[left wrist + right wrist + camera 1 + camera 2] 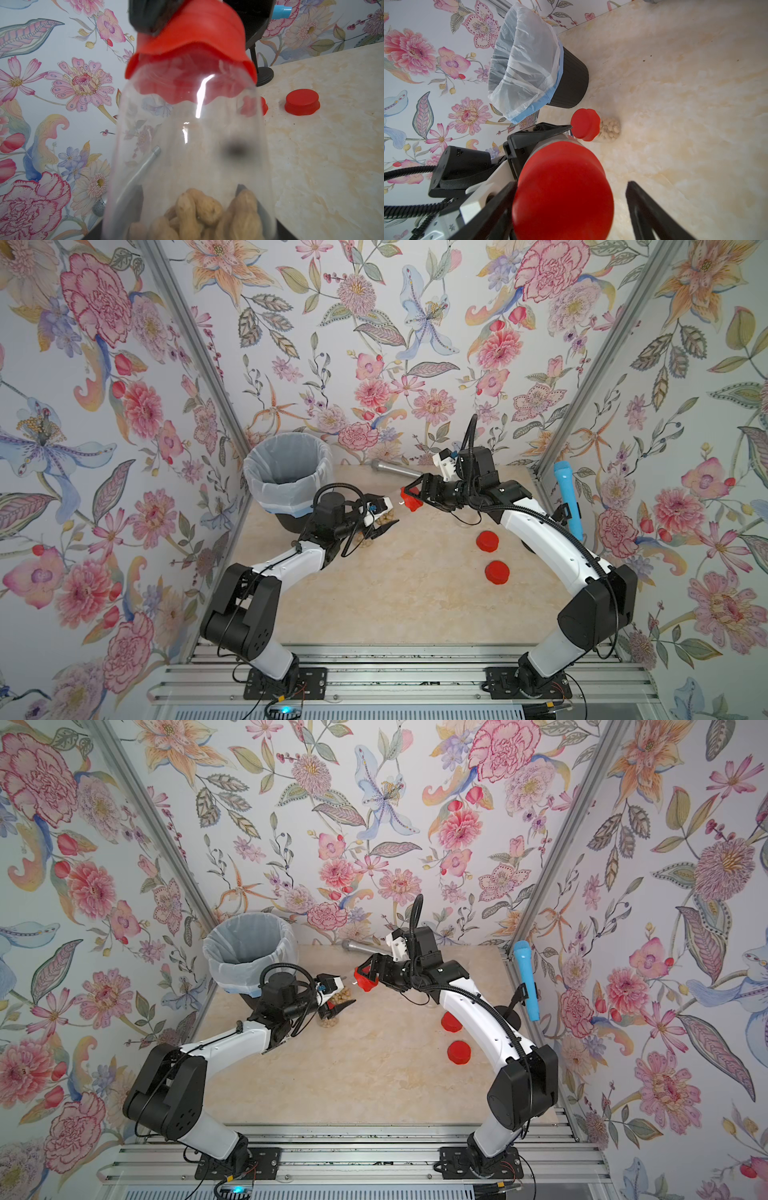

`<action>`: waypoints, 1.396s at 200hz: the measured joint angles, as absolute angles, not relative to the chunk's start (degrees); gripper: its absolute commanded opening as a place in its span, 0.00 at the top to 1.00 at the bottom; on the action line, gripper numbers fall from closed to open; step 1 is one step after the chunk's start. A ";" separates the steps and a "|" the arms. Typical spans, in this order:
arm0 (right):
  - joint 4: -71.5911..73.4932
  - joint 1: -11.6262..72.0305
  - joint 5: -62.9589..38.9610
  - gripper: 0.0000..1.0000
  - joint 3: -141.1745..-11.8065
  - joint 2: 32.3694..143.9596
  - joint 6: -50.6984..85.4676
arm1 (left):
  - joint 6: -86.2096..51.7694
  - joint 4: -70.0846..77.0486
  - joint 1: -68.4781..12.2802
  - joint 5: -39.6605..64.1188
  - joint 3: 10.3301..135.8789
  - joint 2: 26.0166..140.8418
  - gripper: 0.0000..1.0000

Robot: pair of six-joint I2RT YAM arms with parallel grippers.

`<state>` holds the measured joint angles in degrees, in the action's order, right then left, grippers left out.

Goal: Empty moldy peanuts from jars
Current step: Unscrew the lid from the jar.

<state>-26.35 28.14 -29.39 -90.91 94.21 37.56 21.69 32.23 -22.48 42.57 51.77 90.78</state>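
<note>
Jar (187, 145) of peanuts (199, 209) in left fingers' (344, 1006) grip; right fingers (634, 193) open around its red lid (562, 191)

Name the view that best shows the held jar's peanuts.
Left wrist: the peanuts loom close through the clear jar. Both top views show them tiny. In the right wrist view the red lid hides them.

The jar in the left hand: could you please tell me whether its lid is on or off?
On. The red lid covers the neck of the jar; whether it is screwed tight, cannot tell.
</note>
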 measured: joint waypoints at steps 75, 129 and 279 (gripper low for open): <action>-25.17 28.49 -30.20 0.29 -90.56 94.39 37.39 | 21.67 32.23 -22.48 41.56 51.77 90.78 0.75; -23.99 28.42 -31.68 0.46 -90.28 95.00 36.53 | 21.71 32.12 -22.44 41.56 51.77 90.78 0.76; -36.91 21.93 -51.03 0.49 -95.74 98.50 2.50 | 23.22 29.06 -22.24 47.83 53.30 90.78 0.79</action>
<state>-36.91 21.93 -51.03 -95.74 98.50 2.50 23.22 29.06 -22.24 47.83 53.30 90.78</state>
